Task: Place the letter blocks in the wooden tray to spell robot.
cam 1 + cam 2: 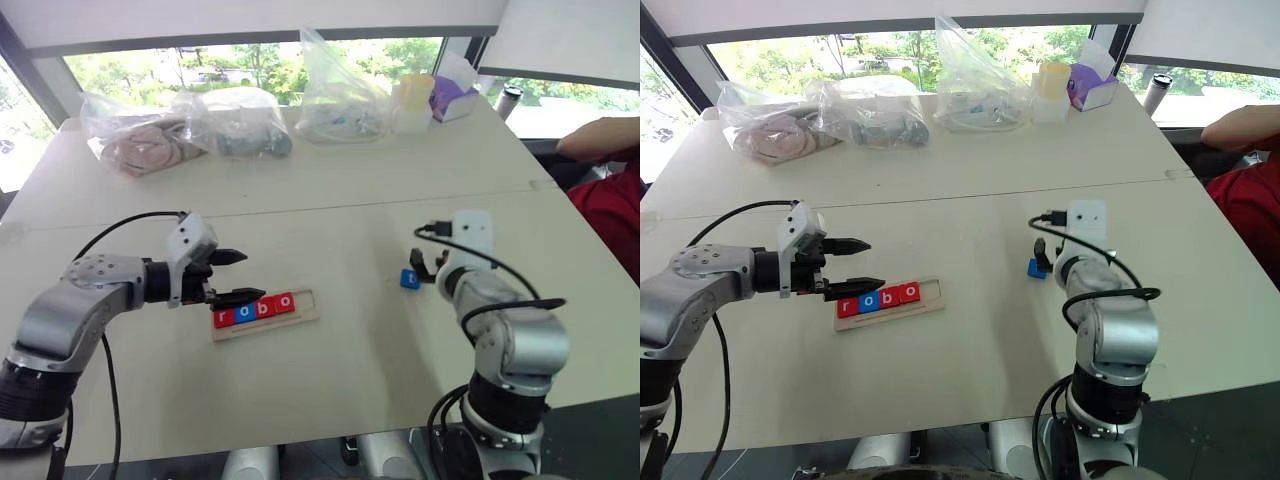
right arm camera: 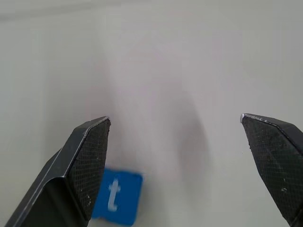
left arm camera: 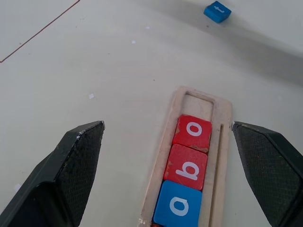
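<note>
Left claw (image 1: 236, 277): fingers spread wide, holding nothing, poised just over the left end of the wooden tray.
Wooden tray (image 1: 300, 315): lies on the table (image 1: 330, 370) directly under and ahead of the left claw; four tiles in its groove, the end slot farthest from that claw unfilled.
Tiles in tray: red r (image 1: 222, 318), blue o (image 1: 243, 313), red b (image 1: 264, 308), red o (image 1: 285, 302), touching in a row, the r nearest the left fingertips.
Right claw (image 1: 428, 264): fingers spread wide, gripping nothing.
Blue t tile (image 1: 410, 279): flat on the table just beside the right claw's left finger, well apart from the tray.
Far edge: clear plastic bags (image 1: 240, 122) and a purple box (image 1: 452, 98), well beyond both claws.
</note>
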{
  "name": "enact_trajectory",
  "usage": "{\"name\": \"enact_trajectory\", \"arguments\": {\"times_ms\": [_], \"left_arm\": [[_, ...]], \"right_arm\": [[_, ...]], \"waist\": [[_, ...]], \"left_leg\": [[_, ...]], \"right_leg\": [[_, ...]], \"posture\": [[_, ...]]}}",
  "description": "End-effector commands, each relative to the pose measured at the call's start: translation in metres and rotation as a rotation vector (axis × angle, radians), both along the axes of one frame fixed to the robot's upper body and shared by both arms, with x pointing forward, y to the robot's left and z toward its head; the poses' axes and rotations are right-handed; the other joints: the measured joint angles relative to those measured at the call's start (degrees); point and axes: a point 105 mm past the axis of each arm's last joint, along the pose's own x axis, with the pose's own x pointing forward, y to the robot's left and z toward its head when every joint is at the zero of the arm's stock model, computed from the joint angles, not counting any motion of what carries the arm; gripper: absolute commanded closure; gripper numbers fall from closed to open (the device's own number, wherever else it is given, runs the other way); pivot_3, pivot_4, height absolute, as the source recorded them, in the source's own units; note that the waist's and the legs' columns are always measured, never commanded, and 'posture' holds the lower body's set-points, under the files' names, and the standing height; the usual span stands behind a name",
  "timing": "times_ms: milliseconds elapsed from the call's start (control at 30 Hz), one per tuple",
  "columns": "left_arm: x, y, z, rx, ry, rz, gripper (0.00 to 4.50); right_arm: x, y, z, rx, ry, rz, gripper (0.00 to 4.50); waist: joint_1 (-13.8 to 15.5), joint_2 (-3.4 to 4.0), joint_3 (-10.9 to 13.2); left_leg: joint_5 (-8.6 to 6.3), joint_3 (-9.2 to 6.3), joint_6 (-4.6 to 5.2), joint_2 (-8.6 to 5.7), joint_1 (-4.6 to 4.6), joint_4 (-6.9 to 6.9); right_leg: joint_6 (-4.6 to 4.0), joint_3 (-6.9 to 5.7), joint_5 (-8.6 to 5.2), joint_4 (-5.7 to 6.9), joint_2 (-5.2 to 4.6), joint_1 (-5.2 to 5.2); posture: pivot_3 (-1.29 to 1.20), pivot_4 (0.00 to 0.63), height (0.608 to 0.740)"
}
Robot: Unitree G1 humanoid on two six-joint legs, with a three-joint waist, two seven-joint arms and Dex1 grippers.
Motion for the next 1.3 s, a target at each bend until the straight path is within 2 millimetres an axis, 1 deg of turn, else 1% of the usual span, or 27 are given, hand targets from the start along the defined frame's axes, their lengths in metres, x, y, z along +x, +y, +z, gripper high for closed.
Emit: {"name": "enact_trajectory", "arguments": {"times_ms": [33, 67, 100, 133, 167, 200, 233, 267, 300, 367, 433, 467, 667, 800, 900, 933, 1000, 1033, 1067, 1133, 1167, 1233, 1300], "left_arm": [[-0.003, 0.004, 0.012, 0.003, -0.042, -0.009, 0.00], [-0.004, 0.003, 0.013, 0.002, -0.040, -0.015, 0.00], [-0.006, 0.001, 0.013, -0.004, -0.033, -0.025, 0.00], [-0.007, 0.001, 0.013, -0.008, -0.028, -0.030, 0.00], [-0.007, 0.001, 0.014, -0.007, -0.026, -0.034, 0.00], [-0.008, 0.001, 0.014, -0.002, -0.025, -0.038, 0.00], [-0.008, 0.000, 0.014, 0.002, -0.025, -0.042, 0.00], [-0.010, -0.001, 0.015, 0.006, -0.022, -0.053, 0.00], [-0.012, -0.001, 0.016, 0.008, -0.020, -0.061, 0.00], [-0.020, -0.004, 0.018, 0.013, -0.006, -0.095, 0.00], [-0.026, -0.004, 0.015, 0.052, 0.007, -0.108, 0.00], [-0.028, -0.002, 0.012, 0.073, 0.010, -0.104, 0.00], [-0.031, 0.002, 0.008, 0.074, 0.024, -0.073, 0.00], [-0.032, 0.003, 0.006, 0.077, 0.024, -0.067, 0.00], [-0.031, 0.002, 0.005, 0.080, 0.023, -0.066, 0.00], [-0.031, 0.002, 0.005, 0.082, 0.021, -0.065, 0.00], [-0.031, 0.002, 0.004, 0.085, 0.021, -0.063, 0.00], [-0.032, 0.002, 0.004, 0.085, 0.021, -0.062, 0.00], [-0.032, 0.003, 0.003, 0.087, 0.022, -0.060, 0.00], [-0.032, 0.004, 0.002, 0.089, 0.023, -0.058, 0.00], [-0.032, 0.005, 0.002, 0.091, 0.023, -0.056, 0.00], [-0.031, 0.005, 0.001, 0.091, 0.021, -0.054, 0.00], [-0.030, 0.006, 0.002, 0.090, 0.020, -0.052, 0.00]], "right_arm": [[0.007, 0.017, 0.026, 0.042, -0.140, 0.292, 0.04], [0.007, 0.022, 0.029, 0.050, -0.162, 0.394, 0.04], [0.003, 0.028, 0.029, 0.053, -0.171, 0.532, 0.04], [-0.001, 0.032, 0.028, 0.058, -0.176, 0.621, 0.04], [-0.008, 0.034, 0.025, 0.049, -0.162, 0.732, 0.04], [-0.019, 0.037, 0.022, 0.039, -0.161, 0.885, 0.04], [-0.024, 0.032, 0.015, 0.010, -0.134, 0.969, 0.04], [-0.031, 0.025, 0.003, -0.068, -0.100, 1.080, 0.04], [-0.037, 0.020, -0.006, -0.126, -0.071, 1.152, 0.04], [-0.031, 0.003, -0.022, -0.207, -0.028, 1.185, 0.04], [-0.016, -0.014, -0.035, -0.260, -0.009, 1.138, 0.04], [-0.013, -0.017, -0.040, -0.281, -0.004, 1.150, 0.04], [-0.004, -0.022, -0.052, -0.314, -0.016, 1.206, 0.04], [0.003, -0.025, -0.052, -0.285, -0.048, 1.204, 0.04], [0.006, -0.028, -0.055, -0.292, -0.045, 1.210, 0.04], [0.006, -0.028, -0.056, -0.291, -0.044, 1.215, 0.27], [0.004, -0.028, -0.054, -0.261, -0.049, 1.228, 0.92], [0.004, -0.028, -0.054, -0.248, -0.052, 1.230, 1.33], [0.004, -0.028, -0.051, -0.231, -0.058, 1.228, 1.94], [0.006, -0.027, -0.048, -0.217, -0.070, 1.218, 2.96], [0.007, -0.024, -0.046, -0.213, -0.076, 1.217, 3.33], [0.010, -0.019, -0.042, -0.225, -0.088, 1.213, 3.31], [0.010, -0.008, -0.034, -0.213, -0.113, 1.231, 3.31]], "waist": [[0.00, 0.01, 0.01], [0.04, 0.02, 0.01], [0.17, 0.02, 0.01], [0.33, 0.02, 0.01], [0.39, 0.01, 0.01], [0.50, 0.01, 0.01], [0.64, 0.02, 0.01], [0.66, 0.01, 0.01], [0.69, 0.03, 0.02], [0.59, -0.02, 0.01], [0.23, -0.03, 0.03], [-0.08, -0.04, 0.03], [0.23, 0.01, 0.05], [0.62, 0.00, 0.05], [0.64, 0.01, 0.05], [0.65, 0.00, 0.05], [0.68, 0.00, 0.05], [0.69, 0.01, 0.05], [0.70, 0.01, 0.05], [0.71, 0.01, 0.05], [0.72, 0.01, 0.05], [0.69, 0.01, 0.05], [0.60, 0.01, 0.05]], "left_leg": [[0.00, -0.04, 0.00, 0.00, -0.01, -0.01], [0.00, -0.03, 0.00, 0.00, -0.01, -0.01], [0.00, -0.02, 0.00, -0.01, -0.02, -0.02], [0.00, -0.02, 0.00, -0.02, -0.03, -0.01], [0.00, 0.00, 0.01, -0.02, -0.03, -0.01], [-0.01, 0.01, 0.02, -0.02, -0.05, -0.01], [-0.03, 0.04, 0.05, -0.04, -0.06, -0.01], [-0.07, 0.03, 0.13, -0.05, -0.06, -0.01], [-0.10, 0.04, 0.18, -0.05, -0.05, 0.00], [-0.16, 0.09, 0.28, -0.07, -0.05, 0.00], [-0.20, 0.22, 0.35, -0.03, -0.02, 0.03], [-0.20, 0.27, 0.36, -0.02, -0.02, 0.03], [-0.20, 0.22, 0.36, -0.01, -0.02, 0.05], [-0.20, 0.25, 0.36, -0.02, -0.01, 0.09], [-0.20, 0.25, 0.35, -0.02, 0.00, 0.14], [-0.20, 0.25, 0.35, -0.02, 0.00, 0.14], [-0.20, 0.24, 0.35, -0.02, 0.01, 0.14], [-0.20, 0.24, 0.35, -0.02, 0.01, 0.14], [-0.20, 0.24, 0.35, -0.02, 0.01, 0.14], [-0.20, 0.25, 0.35, -0.02, 0.01, 0.14], [-0.20, 0.24, 0.35, -0.02, 0.01, 0.14], [-0.20, 0.24, 0.35, -0.02, 0.01, 0.14], [-0.20, 0.24, 0.35, -0.02, 0.01, 0.14]], "right_leg": [[-0.01, -0.03, -0.01, 0.01, 0.00, 0.00], [-0.01, -0.03, -0.01, -0.01, 0.01, 0.00], [-0.01, -0.03, -0.02, -0.01, -0.01, 0.01], [0.00, -0.03, -0.04, -0.07, -0.02, 0.03], [0.01, -0.02, -0.04, -0.15, -0.03, 0.07], [0.03, -0.02, -0.04, -0.18, -0.03, 0.07], [0.04, 0.00, -0.05, -0.22, -0.05, 0.07], [0.10, -0.01, -0.08, -0.28, -0.07, 0.13], [0.12, 0.00, -0.09, -0.32, -0.07, 0.15], [0.19, 0.00, -0.08, -0.47, -0.10, 0.23], [0.22, 0.03, -0.04, -0.61, -0.07, 0.26], [0.23, 0.05, 0.00, -0.63, -0.08, 0.26], [0.21, 0.09, 0.10, -0.59, -0.01, 0.24], [0.20, 0.10, 0.12, -0.60, -0.04, 0.27], [0.20, 0.10, 0.16, -0.60, -0.06, 0.31], [0.20, 0.10, 0.16, -0.59, -0.06, 0.31], [0.19, 0.10, 0.18, -0.59, -0.06, 0.33], [0.18, 0.10, 0.18, -0.59, -0.06, 0.33], [0.18, 0.10, 0.19, -0.59, -0.06, 0.33], [0.18, 0.10, 0.19, -0.59, -0.07, 0.33], [0.18, 0.10, 0.19, -0.59, -0.07, 0.33], [0.18, 0.10, 0.19, -0.59, -0.07, 0.33], [0.18, 0.10, 0.19, -0.58, -0.07, 0.32]], "posture": [[0.00, 0.150, 0.740], [0.00, 0.150, 0.740], [0.00, 0.150, 0.740], [0.00, 0.150, 0.740], [0.00, 0.150, 0.740], [0.00, 0.150, 0.740], [0.00, 0.150, 0.740], [0.00, 0.150, 0.740], [0.00, 0.150, 0.740], [0.00, 0.150, 0.740], [0.00, 0.150, 0.740], [0.00, 0.150, 0.740], [0.00, 0.150, 0.740], [0.00, 0.150, 0.740], [0.00, 0.150, 0.740], [0.00, 0.150, 0.740], [0.00, 0.150, 0.740], [0.00, 0.150, 0.740], [0.00, 0.150, 0.740], [0.00, 0.150, 0.740], [0.00, 0.150, 0.740], [0.00, 0.150, 0.740], [0.00, 0.150, 0.740]]}}
